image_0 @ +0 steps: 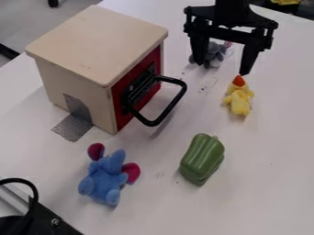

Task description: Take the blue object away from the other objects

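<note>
Blue toy [103,180] on table [264,183], near left, close to box [98,43], apart from green pepper [202,159] on its right. Gripper [223,69] at far right, jaws released, spread by the grey toy [215,54] and chick [239,100]. No grasp on blue toy. Progress: blue toy looks fairly separate, so maybe done; if more clearance is wanted, reach, grasp and carry are left. Can't tell which from this.

The black arm [232,10] has a wide, angular bracket [230,33] and tapering fingers [249,57].
</note>
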### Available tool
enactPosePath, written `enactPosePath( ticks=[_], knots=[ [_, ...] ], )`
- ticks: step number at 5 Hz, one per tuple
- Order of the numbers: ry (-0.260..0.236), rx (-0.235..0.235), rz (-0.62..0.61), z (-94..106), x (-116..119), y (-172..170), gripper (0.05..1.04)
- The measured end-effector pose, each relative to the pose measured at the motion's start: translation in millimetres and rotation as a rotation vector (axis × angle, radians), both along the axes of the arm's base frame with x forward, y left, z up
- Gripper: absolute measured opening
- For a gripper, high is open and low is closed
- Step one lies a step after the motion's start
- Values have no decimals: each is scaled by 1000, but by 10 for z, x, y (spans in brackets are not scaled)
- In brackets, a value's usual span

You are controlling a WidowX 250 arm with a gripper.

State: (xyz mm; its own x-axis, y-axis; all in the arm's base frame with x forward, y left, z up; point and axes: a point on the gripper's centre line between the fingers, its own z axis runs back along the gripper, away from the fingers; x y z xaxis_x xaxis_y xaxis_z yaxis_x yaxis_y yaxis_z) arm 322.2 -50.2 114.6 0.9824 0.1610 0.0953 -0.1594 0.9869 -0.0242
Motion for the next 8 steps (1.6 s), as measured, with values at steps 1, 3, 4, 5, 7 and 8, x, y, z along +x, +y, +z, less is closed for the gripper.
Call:
enactPosePath(
  ticks=[1, 3, 4, 5, 7, 8],
  knots=[
    [35, 6, 0, -106, -39, 6, 998],
    [15, 23, -9, -80, -853, 261, 998],
    [-19, 12, -50, -98, -1335, 431, 998],
    [2, 42, -66, -310, -1646, 575, 998],
    [39, 90, -52, -623, -1710, 792, 998],
    [33, 94, -46, -702, -1647, 788, 998]
  ],
)
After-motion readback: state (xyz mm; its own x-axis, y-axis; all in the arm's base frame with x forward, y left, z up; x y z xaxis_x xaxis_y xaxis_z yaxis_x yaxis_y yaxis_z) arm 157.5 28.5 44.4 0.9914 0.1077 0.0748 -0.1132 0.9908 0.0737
